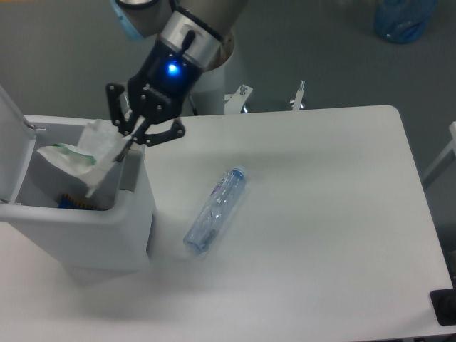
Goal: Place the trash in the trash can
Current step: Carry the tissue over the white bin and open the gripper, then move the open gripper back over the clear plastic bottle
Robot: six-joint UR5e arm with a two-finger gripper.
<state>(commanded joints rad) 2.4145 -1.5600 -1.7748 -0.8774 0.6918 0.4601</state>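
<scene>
The crumpled white paper wad point(85, 153), one of the two pieces of trash, hangs just below and to the left of our fingertips point(127, 146), over the open mouth of the white trash can point(85, 221). We see faint green markings on the paper, and its lower edge dips inside the bin's rim. Our gripper point(132, 135) has its black fingers drawn together on the upper right corner of the wad, pinching it; the blue light on the wrist glows above them. The trash can stands directly beneath the fingers and extends down and to the left of them, with its flip lid point(16, 153) raised at the far left. Inside the bin, below the paper, we make out something dark with blue and orange, too small to identify. The crushed clear plastic bottle point(215, 210), bluish in tint, lies on the white table point(320, 235) below and to the right of the fingers, well apart from them and just beside the bin's right wall, its length running diagonally. Far to the upper right of the fingers, beyond the table's far edge, part of a blue water jug point(405, 20) shows on the floor.
</scene>
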